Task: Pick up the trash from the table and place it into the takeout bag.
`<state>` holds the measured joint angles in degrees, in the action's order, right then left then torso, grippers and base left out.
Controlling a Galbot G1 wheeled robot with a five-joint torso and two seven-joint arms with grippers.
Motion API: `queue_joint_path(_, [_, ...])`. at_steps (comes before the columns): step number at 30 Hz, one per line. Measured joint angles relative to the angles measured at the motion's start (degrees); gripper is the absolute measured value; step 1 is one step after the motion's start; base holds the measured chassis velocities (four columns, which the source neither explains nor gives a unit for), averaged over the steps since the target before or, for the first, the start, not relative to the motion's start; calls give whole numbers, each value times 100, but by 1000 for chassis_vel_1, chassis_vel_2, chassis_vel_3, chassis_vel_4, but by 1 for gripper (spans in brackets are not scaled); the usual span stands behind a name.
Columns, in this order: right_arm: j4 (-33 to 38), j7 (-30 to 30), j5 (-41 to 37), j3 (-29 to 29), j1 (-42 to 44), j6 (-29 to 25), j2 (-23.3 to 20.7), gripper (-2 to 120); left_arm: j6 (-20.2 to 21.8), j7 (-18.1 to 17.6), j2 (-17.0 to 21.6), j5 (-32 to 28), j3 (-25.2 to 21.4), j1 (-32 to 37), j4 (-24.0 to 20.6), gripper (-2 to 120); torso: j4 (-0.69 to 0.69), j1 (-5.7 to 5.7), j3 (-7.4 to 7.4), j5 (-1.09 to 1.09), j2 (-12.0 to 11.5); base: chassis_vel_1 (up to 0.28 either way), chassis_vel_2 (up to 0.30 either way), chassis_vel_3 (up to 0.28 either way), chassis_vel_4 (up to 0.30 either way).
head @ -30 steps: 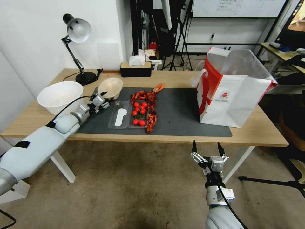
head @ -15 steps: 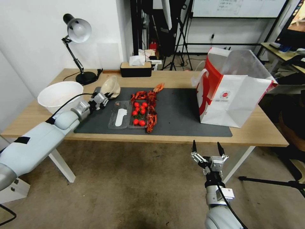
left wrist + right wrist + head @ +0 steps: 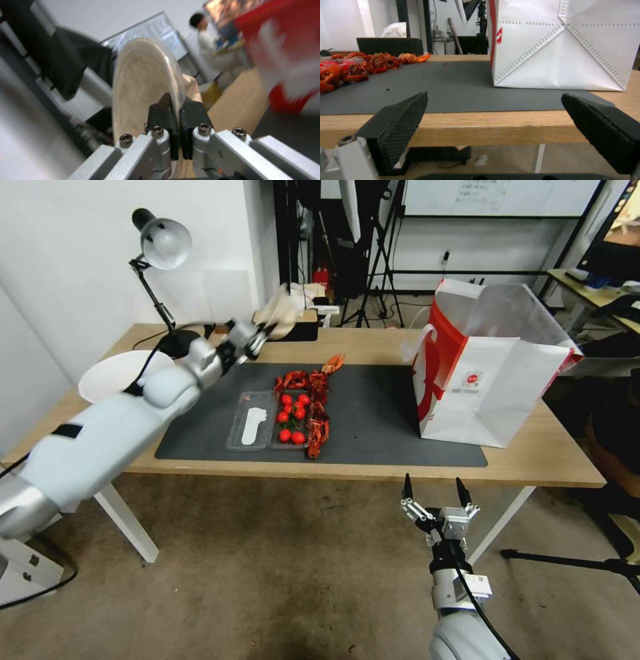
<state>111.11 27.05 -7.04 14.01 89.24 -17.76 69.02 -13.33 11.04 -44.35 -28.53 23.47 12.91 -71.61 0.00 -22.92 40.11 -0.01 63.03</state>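
Observation:
My left gripper (image 3: 261,335) is shut on the rim of a beige paper bowl (image 3: 280,317), a piece of the trash, and holds it in the air above the back left part of the table (image 3: 373,347). In the left wrist view its two black fingers (image 3: 165,117) pinch the bowl's (image 3: 143,77) edge. The white and red takeout bag (image 3: 490,373) stands open on the right of the dark mat (image 3: 380,413). My right gripper (image 3: 433,493) is held level and open in front of the table's front edge, its fingers (image 3: 403,120) facing the bag's (image 3: 560,45) base.
A clear tray of red tomatoes (image 3: 293,417) and red crayfish shells (image 3: 319,407) lie mid-mat. A large white bowl (image 3: 113,373) sits at the left end, a desk lamp (image 3: 163,253) and a black tissue box (image 3: 303,330) at the back.
My left gripper has lifted the beige bowl off the mat and carried it up and to the right, toward the back of the table. The right arm has not moved.

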Motion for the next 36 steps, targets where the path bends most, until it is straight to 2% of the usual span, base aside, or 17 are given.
queue_joint_path(8, [11,0,9,2,0,0,17,100,258,-176,-295,-821,533,-894,-606,0,1,0,0,3,0,0,0,0,0])
queue_joint_path(9, [11,0,12,3,0,0,21,100,334,-239,-382,-1024,676,-1085,-764,0,1,0,0,2,0,0,0,0,0])
queue_joint_path(10, [11,0,15,3,1,0,27,100,400,-294,-462,-1222,804,-1266,-921,0,-5,0,0,3,0,0,0,0,0])
queue_joint_path(11, [11,1,18,6,5,0,33,100,483,-377,-557,-1465,932,-1436,-1064,0,2,0,0,4,0,0,0,0,0])
queue_joint_path(12, [11,0,25,5,10,0,43,100,566,-475,-754,-1843,1131,-1699,-1298,0,-2,0,0,1,0,0,0,0,0])
queue_joint_path(13, [11,0,25,5,10,0,43,100,566,-475,-754,-1843,1131,-1699,-1298,0,-2,0,0,1,0,0,0,0,0])
queue_joint_path(16, [18,0,33,7,26,2,49,100,776,-711,-1300,-2849,1482,-2241,-1615,0,0,0,0,4,0,0,0,0,0])
queue_joint_path(17, [18,0,33,7,26,2,49,100,776,-711,-1300,-2849,1482,-2241,-1615,0,0,0,0,4,0,0,0,0,0])
queue_joint_path(18, [21,1,34,10,26,2,49,100,811,-740,-1472,-3101,1563,-2367,-1641,0,0,0,0,3,0,0,0,0,0])
queue_joint_path(19, [21,2,35,15,26,3,52,100,837,-760,-1637,-3276,1628,-2467,-1635,0,0,0,0,2,0,0,0,0,0])
queue_joint_path(20, [21,2,35,15,26,3,52,100,837,-760,-1637,-3276,1628,-2467,-1635,0,0,0,0,2,0,0,0,0,0])
queue_joint_path(24, [24,12,37,59,30,5,84,100,829,-750,-2476,-3504,1900,-2632,-1185,0,-1,0,0,2,-1,0,0,0,0])
queue_joint_path(25, [24,12,37,59,30,5,84,100,829,-750,-2476,-3504,1900,-2632,-1185,0,-1,0,0,2,-1,0,0,0,0])
queue_joint_path(27, [27,18,35,89,25,5,87,100,810,-744,-2886,-3687,1955,-2630,-925,0,0,0,0,2,-1,0,0,0,0])
queue_joint_path(28, [27,18,35,89,25,5,87,100,810,-744,-2886,-3687,1955,-2630,-925,0,0,0,0,2,-1,0,0,0,0])
queue_joint_path(34, [22,22,28,92,4,5,125,100,814,-722,-3457,-3906,2102,-2603,-455,0,1,0,0,2,-1,0,0,0,0])
queue_joint_path(36, [22,23,27,93,4,5,127,100,813,-701,-3506,-3907,2113,-2586,-400,0,0,0,0,2,-1,0,0,0,0])
